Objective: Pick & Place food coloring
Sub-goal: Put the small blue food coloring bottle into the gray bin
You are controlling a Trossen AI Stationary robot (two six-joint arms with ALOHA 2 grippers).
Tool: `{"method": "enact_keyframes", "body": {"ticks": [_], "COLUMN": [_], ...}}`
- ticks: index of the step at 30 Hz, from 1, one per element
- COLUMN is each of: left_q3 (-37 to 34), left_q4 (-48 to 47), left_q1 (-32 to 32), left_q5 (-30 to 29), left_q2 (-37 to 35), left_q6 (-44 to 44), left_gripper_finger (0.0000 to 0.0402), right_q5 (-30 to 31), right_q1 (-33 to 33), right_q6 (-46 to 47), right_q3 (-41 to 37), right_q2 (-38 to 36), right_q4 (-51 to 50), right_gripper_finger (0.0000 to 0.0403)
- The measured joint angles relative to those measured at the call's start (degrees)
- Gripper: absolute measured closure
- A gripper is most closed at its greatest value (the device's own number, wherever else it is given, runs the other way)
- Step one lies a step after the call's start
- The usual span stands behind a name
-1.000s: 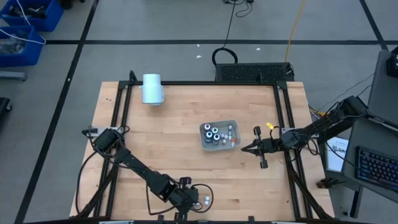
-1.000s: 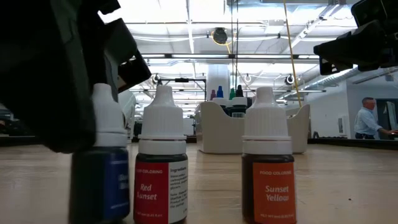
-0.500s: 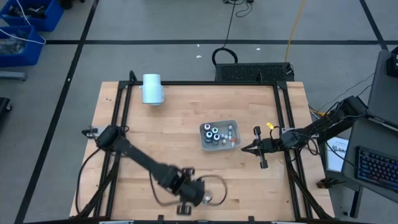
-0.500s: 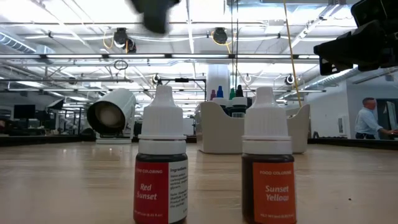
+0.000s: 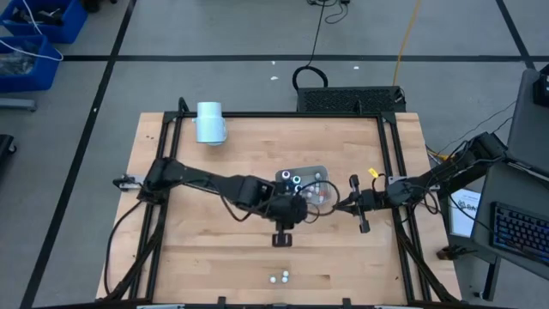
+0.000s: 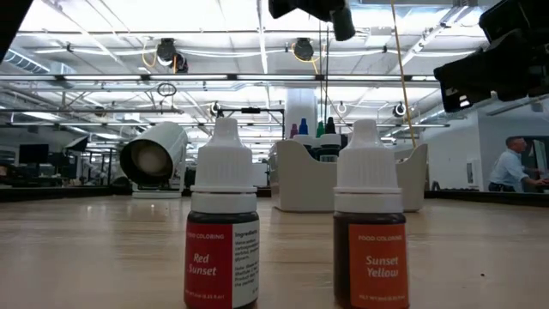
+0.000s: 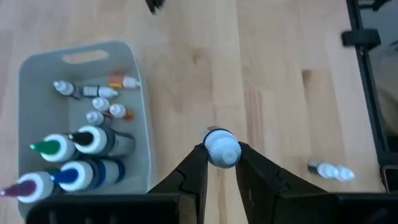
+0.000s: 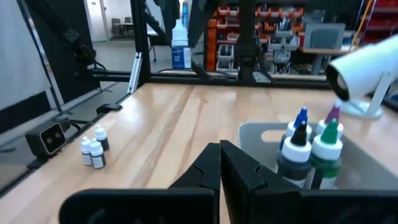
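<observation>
White-capped food coloring bottle (image 7: 222, 148) pinched in my left tool (image 7: 221, 163), hanging over the wooden table (image 5: 232, 163) just beside the grey tray (image 7: 140, 81) of bottles, while my right tool (image 8: 219, 163) waits fully closed at the tray's other side.

left gripper (image 5: 296, 209) beside tray (image 5: 319, 169), one bottle (image 5: 278, 277)
</observation>
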Motion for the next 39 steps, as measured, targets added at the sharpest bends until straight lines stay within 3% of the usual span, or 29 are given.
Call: {"method": "enact_keyframes", "body": {"ticks": [11, 24, 32, 39], "left_q3": [-0.04, -0.04, -0.21, -0.02], "left_q4": [2.9, 4.08, 5.76, 17.5], "left_q1": [0.61, 5.69, 9.82, 13.42], "left_q5": [0.13, -4.82, -0.62, 2.04], "left_q2": [0.02, 0.02, 1.27, 5.14], "left_q6": [0.27, 4.18, 6.3, 8.14], "left_gripper_finger": [0.0326, 0.0325, 0.0325, 0.0325], "right_q5": [-0.04, -0.04, 0.04, 0.07], "right_q1": [0.09, 0.09, 0.09, 0.09], "right_q6": [8.79, -4.66, -11.92, -12.34], "right_q3": [0.01, 0.01, -0.01, -0.01], "right_q2": [0.0, -0.02, -0.02, -0.04], "right_q4": [-0.19, 6.17, 10.55, 10.17], "right_gripper_finger": [0.0403, 0.0403, 0.0403, 0.0403]}}
